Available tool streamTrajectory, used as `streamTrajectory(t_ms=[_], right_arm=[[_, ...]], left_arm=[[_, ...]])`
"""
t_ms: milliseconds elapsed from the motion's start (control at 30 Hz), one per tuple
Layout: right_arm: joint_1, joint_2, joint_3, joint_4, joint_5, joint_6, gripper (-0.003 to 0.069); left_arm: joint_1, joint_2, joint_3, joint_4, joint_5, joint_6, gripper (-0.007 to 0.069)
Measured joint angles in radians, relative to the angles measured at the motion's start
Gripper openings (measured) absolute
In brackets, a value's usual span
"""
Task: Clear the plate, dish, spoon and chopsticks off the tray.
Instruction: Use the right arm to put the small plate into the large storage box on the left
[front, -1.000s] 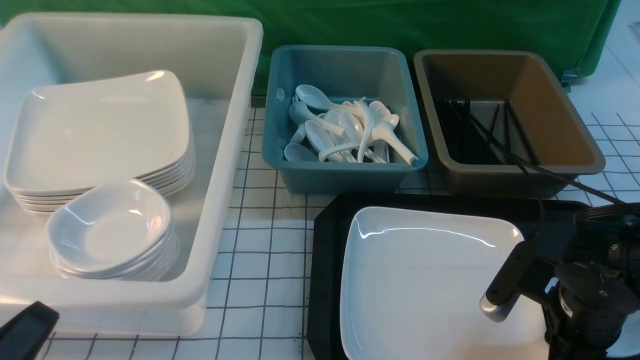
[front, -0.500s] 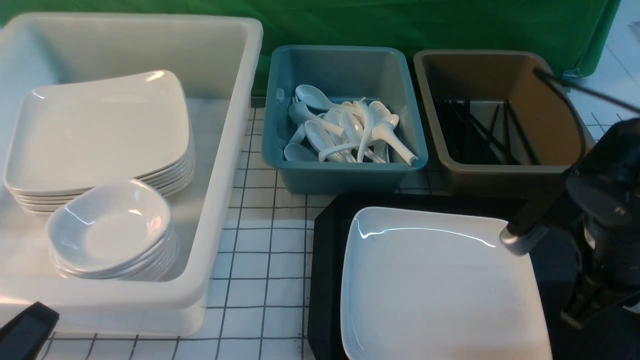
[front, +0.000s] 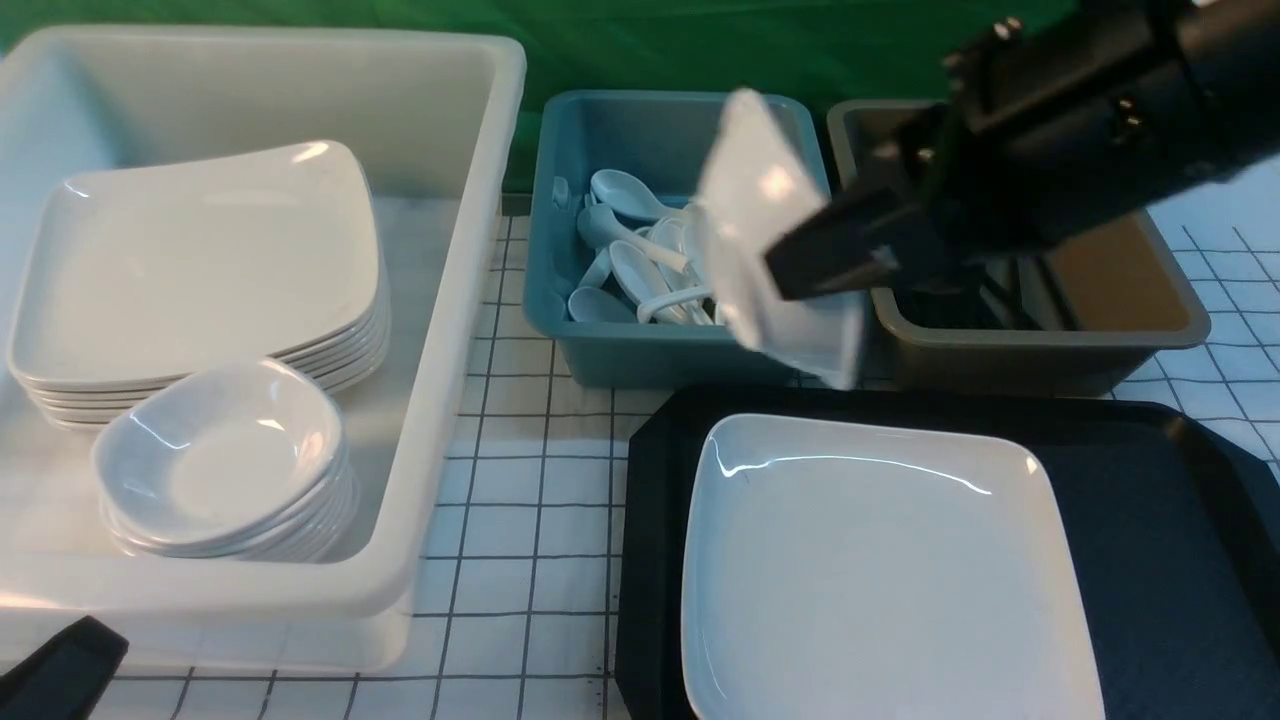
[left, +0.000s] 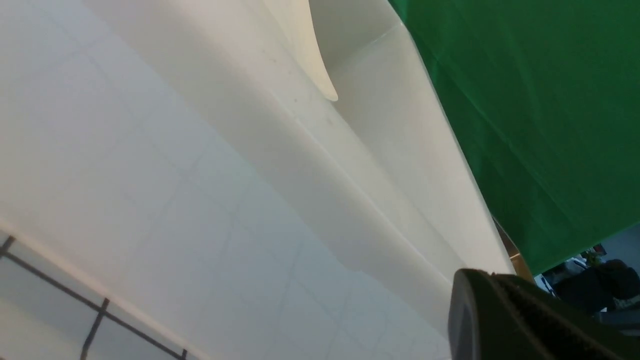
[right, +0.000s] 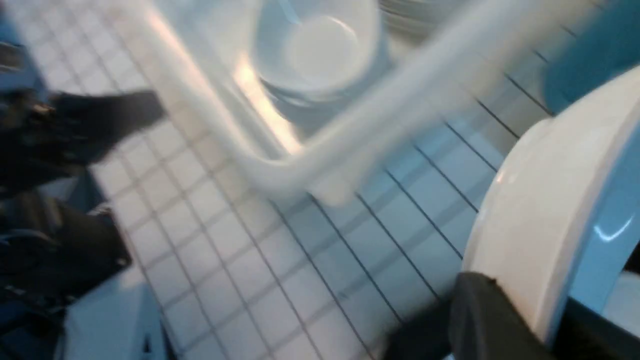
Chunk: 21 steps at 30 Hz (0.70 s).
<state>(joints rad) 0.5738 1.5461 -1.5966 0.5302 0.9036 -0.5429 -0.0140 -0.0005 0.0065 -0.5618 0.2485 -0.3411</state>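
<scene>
On the black tray (front: 1150, 480) at the front right lies the large white plate (front: 880, 570). The small white dish (front: 760, 230) hangs tilted on edge in the air over the blue bin's right end, blurred by motion. My right gripper (front: 800, 275) is shut on its rim. In the right wrist view the dish (right: 550, 215) sits between the right gripper's (right: 545, 325) dark fingers. No spoon or chopsticks show on the tray. My left gripper (front: 60, 665) stays low at the front left, shut and empty, and in its own view the left gripper (left: 500, 300) is beside the white tub's wall.
A big white tub (front: 470, 300) on the left holds a stack of square plates (front: 200, 260) and a stack of small dishes (front: 220, 455). The blue bin (front: 560, 200) holds several white spoons. The brown bin (front: 1050, 345) behind the tray holds black chopsticks.
My right arm rose from the tray's right side and swung up and left over the bins. Its jaws closed on the dish, which is now in the air. The left arm stayed put.
</scene>
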Motion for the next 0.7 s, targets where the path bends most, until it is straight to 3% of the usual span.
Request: streamTrajectory(t_ms=[200,467,700], right_arm=[[0.156,0.194,-0.144,0.062,-0.083,-0.158,0.0083],[0.319,0.440,-0.295,0.064,-0.330,-0.452,0.0083],[0.354,0.587,-0.301,0.056,-0.540,-0.499,0.0083]], left_arm=[[0.000,0.000,0.000,0.004,0.003,-0.002,0.0021],[0.000,0.000,0.000,0.005,0.003,-0.002,0.0021],[0.000,0.000,0.000,0.005,0.003,-0.002,0.0021]])
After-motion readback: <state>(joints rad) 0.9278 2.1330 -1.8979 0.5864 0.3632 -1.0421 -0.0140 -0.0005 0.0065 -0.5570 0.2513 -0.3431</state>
